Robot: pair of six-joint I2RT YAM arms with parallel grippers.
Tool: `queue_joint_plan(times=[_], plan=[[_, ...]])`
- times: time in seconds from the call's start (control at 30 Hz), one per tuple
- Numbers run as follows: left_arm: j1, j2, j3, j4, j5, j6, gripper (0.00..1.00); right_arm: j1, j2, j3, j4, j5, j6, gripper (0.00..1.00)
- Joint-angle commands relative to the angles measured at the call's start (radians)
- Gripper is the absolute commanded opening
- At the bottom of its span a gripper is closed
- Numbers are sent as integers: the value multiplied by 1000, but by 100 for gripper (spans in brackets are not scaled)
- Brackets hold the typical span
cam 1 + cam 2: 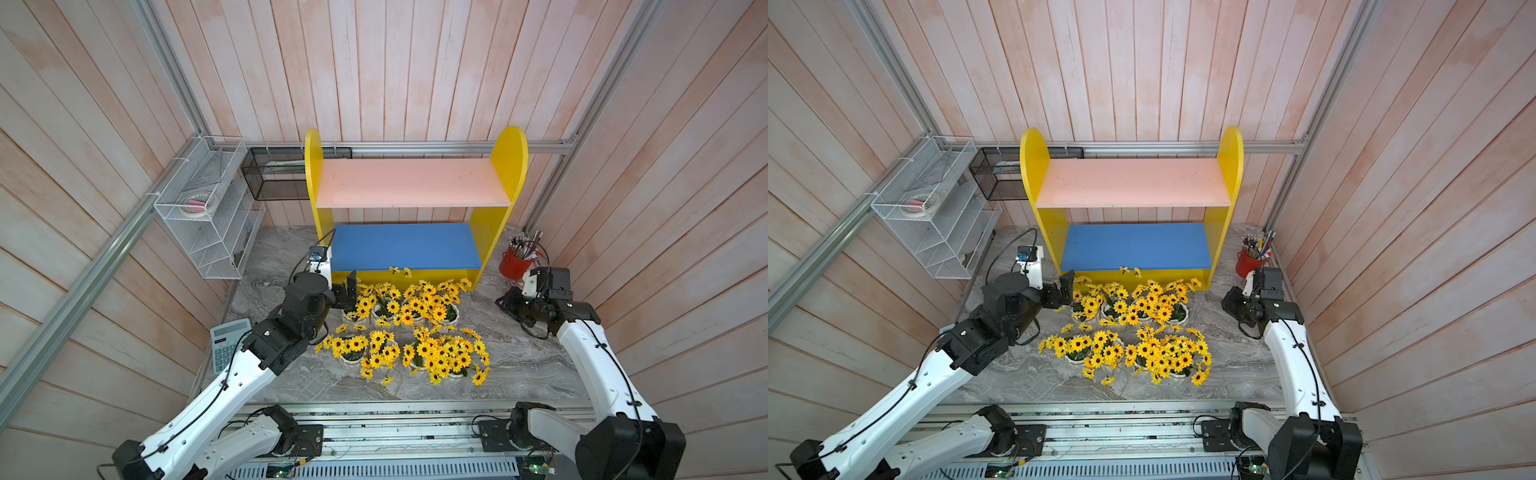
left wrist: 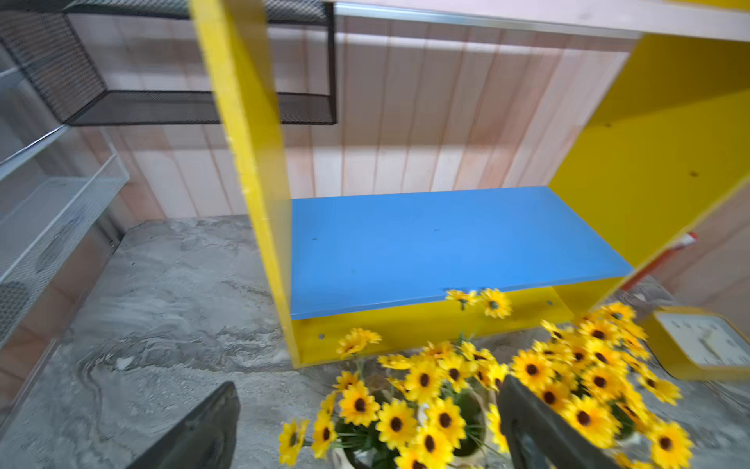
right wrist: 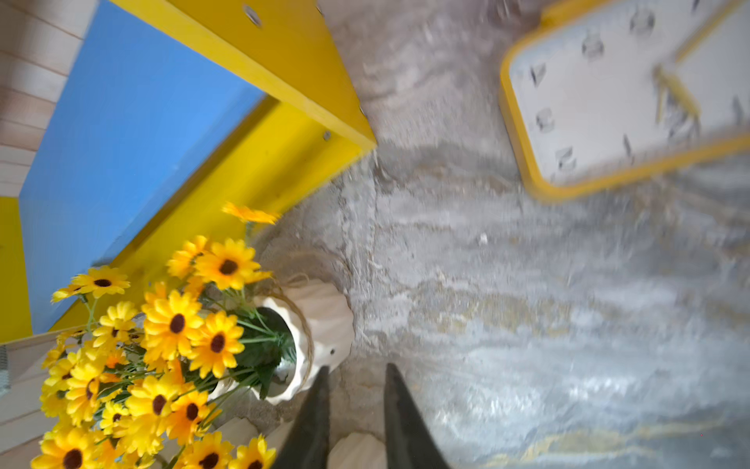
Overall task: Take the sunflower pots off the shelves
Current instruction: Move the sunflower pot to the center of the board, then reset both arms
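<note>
The shelves (image 1: 509,162) stand bare at the far middle of the bench (image 1: 528,365). Neither the pink upper board (image 1: 411,183) nor the blue lower board (image 1: 405,245) carries a pot. The sunflower pots (image 1: 428,305) sit on the bench in two crowded rows just in front of the shelves, their blooms overlapping. Two flower heads (image 2: 483,300) reach up across the blue board's front edge, and I cannot tell whether they touch it.

The left fingers (image 2: 203,426) are spread wide and grasp nothing, moving high above the bench in front of the shelves' left side. The right fingers (image 3: 399,410) are parted by a narrow gap and also grasp nothing. They are on the right, near the rightmost pot (image 3: 324,320).

The pots look like glazed ceramic, so they are probably stiff, smooth, fairly light and liable to chip if knocked or dropped. The sunflowers are soft and springy and would give no secure hold. The best hold is likely across the ribbed body below the twine, or over the rim wall. Because the blooms interlace, lifting one pot could drag or tip its neighbour.
</note>
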Motion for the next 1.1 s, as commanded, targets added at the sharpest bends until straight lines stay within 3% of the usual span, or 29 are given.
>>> queue_joint_plan(times=[0.0, 0.13, 0.23, 0.3, 0.33, 0.43, 0.6, 0.7, 0.87, 1.03, 1.07], plan=[[102, 24, 57, -66, 103, -12, 100, -56, 4, -15, 200, -54, -32, 98], [113, 24, 71, -119, 128, 9, 100, -87, -78, -118, 472, -230, 2, 98], [112, -61, -36, 1, 143, 90, 100, -80, -180, -224, 599, -54, 84, 98], [113, -133, -148, 133, 191, 205, 100, -78, -259, -318, 724, 37, 49, 98], [124, -144, -176, 163, 158, 178, 100, -78, -293, -366, 775, 101, 41, 98], [276, -104, -205, 195, 338, 93, 100, -76, -373, -492, 940, 239, 8, 98], [503, -24, -314, 433, 483, -15, 100, -81, -423, -743, 1385, 235, -225, 98], [661, 47, -408, 651, 558, -119, 100, -89, -353, -779, 1450, 244, -276, 98], [693, 208, -563, 1060, 374, -2, 100, -96, -178, -823, 1615, 157, -333, 98], [682, 360, -624, 1198, 349, 60, 100, -107, -46, -844, 1677, 132, -388, 98], [670, 367, -626, 1199, 303, 72, 100, -110, -28, -850, 1683, 134, -389, 98]])
